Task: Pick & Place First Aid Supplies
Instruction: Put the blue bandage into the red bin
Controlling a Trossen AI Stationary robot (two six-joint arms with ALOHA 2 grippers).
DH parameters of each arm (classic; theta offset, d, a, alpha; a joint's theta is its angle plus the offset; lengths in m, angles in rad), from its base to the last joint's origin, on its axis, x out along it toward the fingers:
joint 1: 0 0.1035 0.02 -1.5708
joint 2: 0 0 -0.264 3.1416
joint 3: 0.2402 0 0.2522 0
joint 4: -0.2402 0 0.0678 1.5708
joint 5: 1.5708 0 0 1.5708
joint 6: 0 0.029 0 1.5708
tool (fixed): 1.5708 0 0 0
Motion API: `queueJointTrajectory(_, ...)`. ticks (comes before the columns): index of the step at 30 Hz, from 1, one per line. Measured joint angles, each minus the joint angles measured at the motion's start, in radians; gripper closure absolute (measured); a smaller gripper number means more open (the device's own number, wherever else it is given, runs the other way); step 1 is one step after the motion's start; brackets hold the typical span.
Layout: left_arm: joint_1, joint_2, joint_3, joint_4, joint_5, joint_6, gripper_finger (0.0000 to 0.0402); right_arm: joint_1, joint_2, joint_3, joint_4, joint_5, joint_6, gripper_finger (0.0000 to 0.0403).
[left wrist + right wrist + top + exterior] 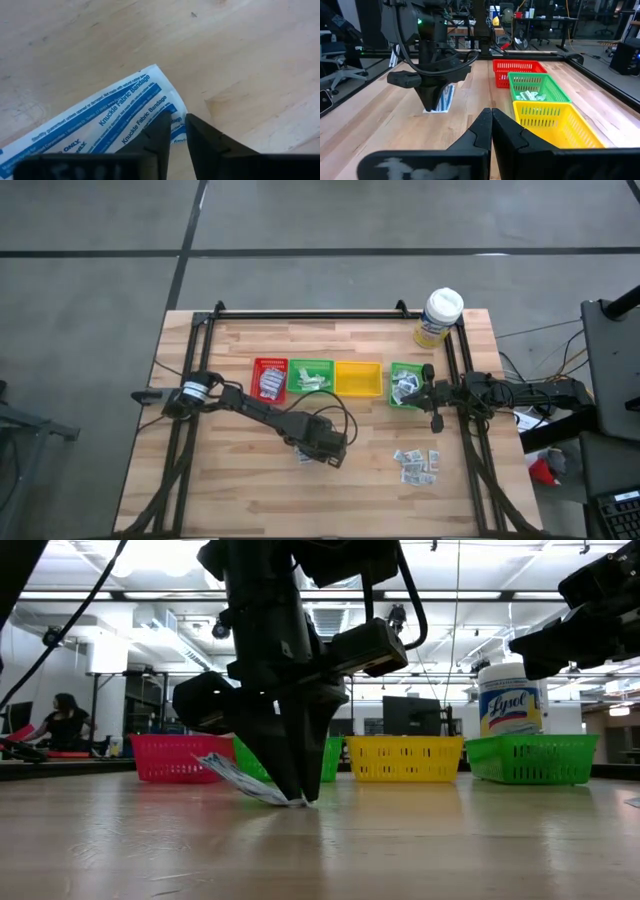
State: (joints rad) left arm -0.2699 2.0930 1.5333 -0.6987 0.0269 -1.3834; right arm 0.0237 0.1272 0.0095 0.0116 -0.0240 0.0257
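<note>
A: Nearest the front edge, what is lying on the table (230, 480)?

B: A loose cluster of small packets (418, 464) is lying at the near right, untouched.

A: And the left gripper (297, 798)?

B: It is pointing straight down at mid-table, left of that cluster, its fingers (157, 135) nearly together and closing on the end of a white-and-blue knuckle bandage strip (117, 122); the strip's other end is tilting up off the wood.

A: Farther back?

B: The right gripper (491, 117) is hovering by the right-hand green tray (406, 384), jaws closed, holding nothing. A red tray (270, 378), another green tray (311, 375) and a yellow tray (357, 378) are standing in a row; a white-lidded tub (440, 316) is standing far right.
</note>
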Motion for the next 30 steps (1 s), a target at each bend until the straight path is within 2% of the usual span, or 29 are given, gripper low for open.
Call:
queueJointTrajectory(20,0.000,0.002,0.037,-0.003,-0.002,0.056,0.0397,0.000,0.000,0.000,0.000,0.000,-0.002,0.0394)
queueJointTrajectory(30,0.000,0.002,0.046,-0.006,-0.002,0.084,0.0401,0.000,0.000,0.000,0.000,0.000,0.000,0.0394)
